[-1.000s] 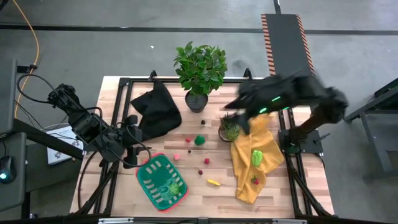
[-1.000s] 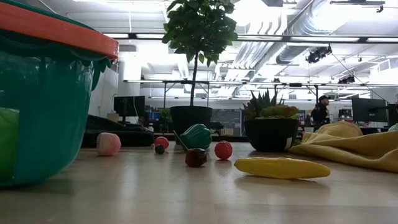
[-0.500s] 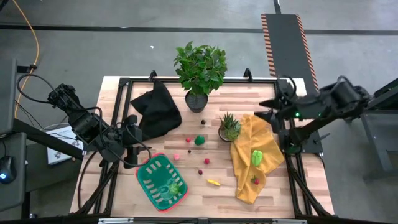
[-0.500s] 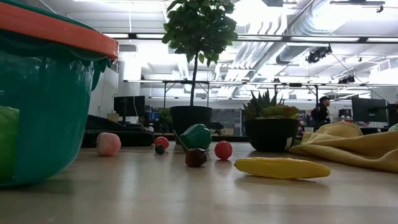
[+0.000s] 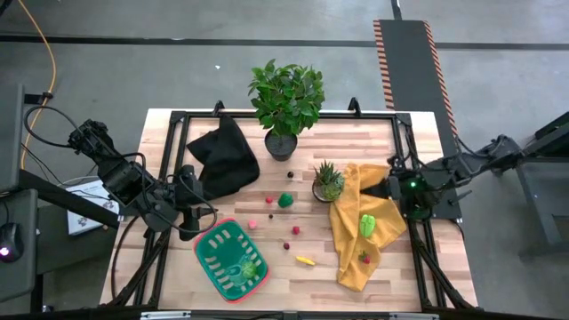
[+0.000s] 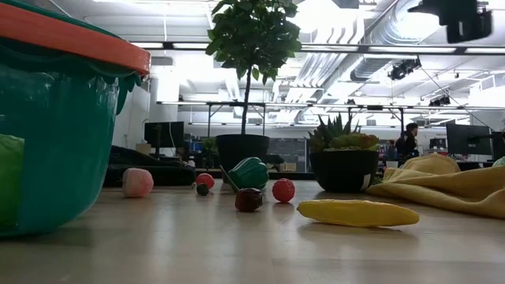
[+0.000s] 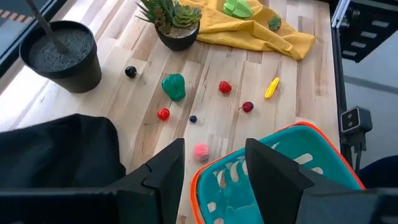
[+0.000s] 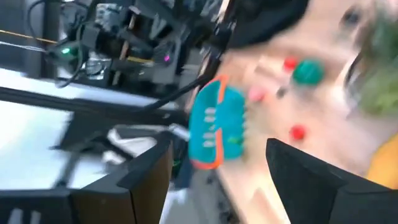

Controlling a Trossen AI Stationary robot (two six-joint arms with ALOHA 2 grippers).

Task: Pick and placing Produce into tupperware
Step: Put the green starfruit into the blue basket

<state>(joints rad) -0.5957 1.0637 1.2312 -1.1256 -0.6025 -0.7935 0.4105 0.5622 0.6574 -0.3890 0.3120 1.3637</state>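
since a second ago the right arm has swung off the small spiky plant [image 5: 328, 180] out to the surface's right edge, its right gripper [image 5: 388, 188] over the yellow cloth [image 5: 364, 233], fingers spread wide and empty. left gripper [image 7: 214, 163] waits by the black cloth [image 5: 223, 156], fingers parted, holding nothing. tupperware [image 5: 230, 260] sits front-left; loose produce [image 5: 285, 201] lies scattered mid-surface, yellow piece [image 5: 305, 260] nearer the front.
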